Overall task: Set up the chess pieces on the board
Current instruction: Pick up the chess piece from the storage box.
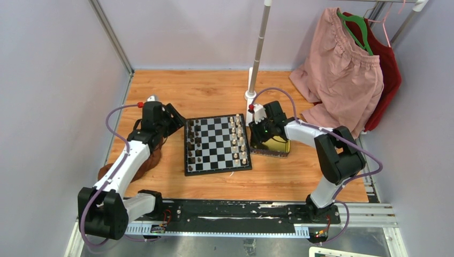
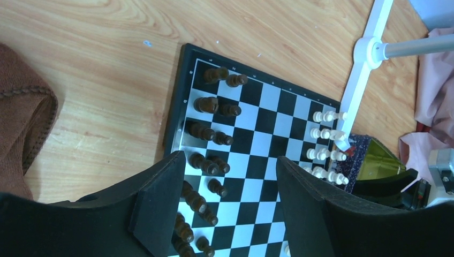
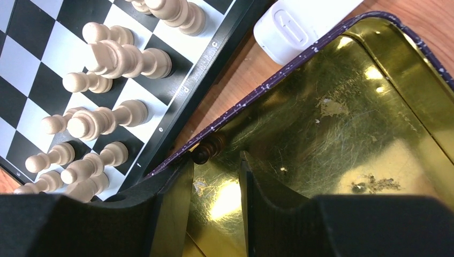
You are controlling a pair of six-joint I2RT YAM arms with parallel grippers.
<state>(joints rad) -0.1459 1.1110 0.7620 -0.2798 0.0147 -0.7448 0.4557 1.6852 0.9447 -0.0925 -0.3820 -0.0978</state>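
Grey walls close in a wooden tabletop [image 1: 160, 91] on which one chessboard [image 1: 217, 152] lies flat between the two arms. Dark pieces [image 1: 194, 147] stand in two files along its left edge and cream pieces [image 1: 238, 139] in two files along its right edge. From overhead they are too small for an exact count of either set. One gold tray [image 1: 278, 147] sits just beside the board's right edge. One brown cloth [image 1: 147, 160] lies to the board's left under the left arm. One white stand [image 1: 258, 48] rises behind, and a pink garment [image 1: 342, 69] and a red garment [image 1: 391, 69] hang at the back right.

The right wrist view shows the inside of the tray. A single dark piece [image 3: 210, 148] sits against the tray wall nearest the board, just past the tip of one finger of the right gripper [image 3: 216, 163]. Those jaws stand a little apart with only bare gold between them, gripping nothing. The left wrist view shows the left gripper [image 2: 227, 168], spread wide over the board's dark files with nothing in it.
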